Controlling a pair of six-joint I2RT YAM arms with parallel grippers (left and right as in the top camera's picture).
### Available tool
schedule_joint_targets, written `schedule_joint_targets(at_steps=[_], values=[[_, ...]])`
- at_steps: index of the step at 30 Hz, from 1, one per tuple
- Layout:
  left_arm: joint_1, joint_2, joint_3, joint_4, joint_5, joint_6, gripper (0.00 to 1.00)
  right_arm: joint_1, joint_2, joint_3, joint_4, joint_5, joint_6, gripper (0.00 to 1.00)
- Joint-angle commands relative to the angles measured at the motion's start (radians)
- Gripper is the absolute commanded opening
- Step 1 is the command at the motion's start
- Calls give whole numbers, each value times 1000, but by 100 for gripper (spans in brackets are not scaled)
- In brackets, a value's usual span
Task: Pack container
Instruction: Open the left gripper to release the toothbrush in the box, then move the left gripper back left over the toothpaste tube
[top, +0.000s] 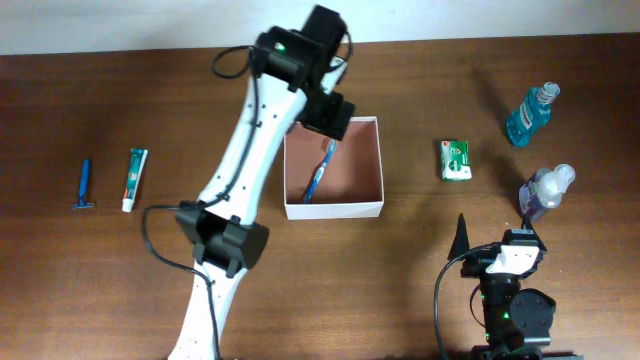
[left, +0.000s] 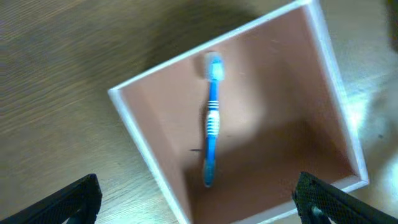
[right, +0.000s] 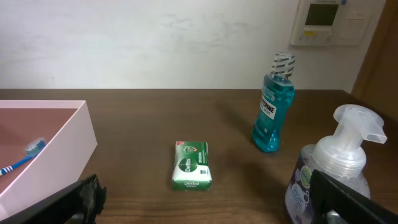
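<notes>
The container (top: 369, 205) is a square white-walled box with a reddish-brown floor at the table's middle. A blue toothbrush (top: 320, 171) lies inside it, also seen in the left wrist view (left: 212, 121). My left gripper (top: 327, 112) hovers over the container's (left: 143, 134) far left corner, open and empty. My right gripper (top: 497, 247) rests near the front right edge, open and empty, facing a green soap packet (right: 191, 165) and the container's wall (right: 59, 158).
A razor (top: 85, 184) and a toothpaste tube (top: 134, 178) lie at the left. The green packet (top: 457, 159), a blue mouthwash bottle (top: 528, 115) and a purple pump bottle (top: 545, 192) stand at the right, the pump bottle (right: 323, 186) close to my right gripper.
</notes>
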Motion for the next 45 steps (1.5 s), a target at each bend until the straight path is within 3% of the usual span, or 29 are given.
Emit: schedule_joint_targets(at_steps=[1,15,30,37,45], values=[[112,-29,13,-5,-29,-3,99,8,-7,-5,-8,2,0,98],[459,-31,-16,-5,13,47,100,8,-7,-5,-7,2,0,98],[636,-31,-232,-5,-33,280,99,8,-7,-5,-8,2,0,98],[706,-31,-327,3,26,375,99,8,-7,-5,-8,2,0,98],[759,-30,-438,52,-7,383,99,8,-7,-5,-8,2,0,98]])
